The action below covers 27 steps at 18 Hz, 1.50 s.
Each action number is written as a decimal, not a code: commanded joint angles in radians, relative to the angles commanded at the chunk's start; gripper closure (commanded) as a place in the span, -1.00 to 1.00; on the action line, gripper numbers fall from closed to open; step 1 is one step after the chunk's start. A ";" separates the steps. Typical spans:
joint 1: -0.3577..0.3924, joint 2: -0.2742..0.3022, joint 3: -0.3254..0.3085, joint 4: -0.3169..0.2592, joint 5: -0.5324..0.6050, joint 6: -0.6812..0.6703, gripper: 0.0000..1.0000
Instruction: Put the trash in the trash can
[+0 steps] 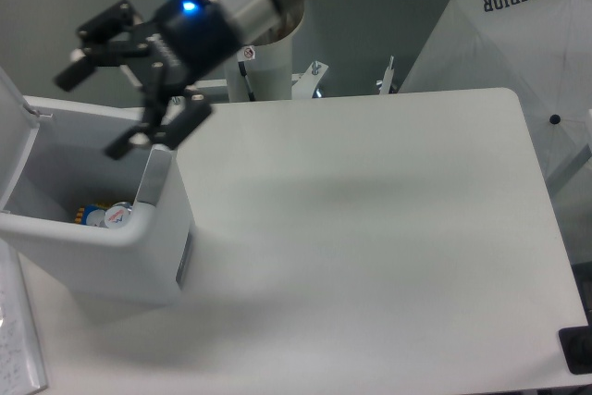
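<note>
A black two-fingered pincer (106, 90) is seen, built of angular linkage bars. On its black body (190, 30) a small blue light is lit and faint white lettering is printed. A silver-grey wrist ring and a light blue band are mounted behind. A white cylindrical column (268, 67) is bolted beneath.

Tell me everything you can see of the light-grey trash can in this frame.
The boxy light-grey plastic trash can stands upright at the white table's left edge. It has rounded corners, a darker grey panel on its right side, and its hinged lid is raised at the left. It is open; at the bottom lie a white bottle cap and some yellow-and-blue packaging. The open black two-finger gripper hovers above its rim, not touching.
</note>
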 joint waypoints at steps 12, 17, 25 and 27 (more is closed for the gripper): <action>0.085 -0.186 0.011 -0.006 0.737 0.011 -1.00; 0.054 -0.230 0.000 -0.053 0.967 0.231 -1.00; 0.019 -0.239 0.074 -0.250 1.130 0.390 -1.00; 0.016 -0.246 0.089 -0.268 1.147 0.390 -1.00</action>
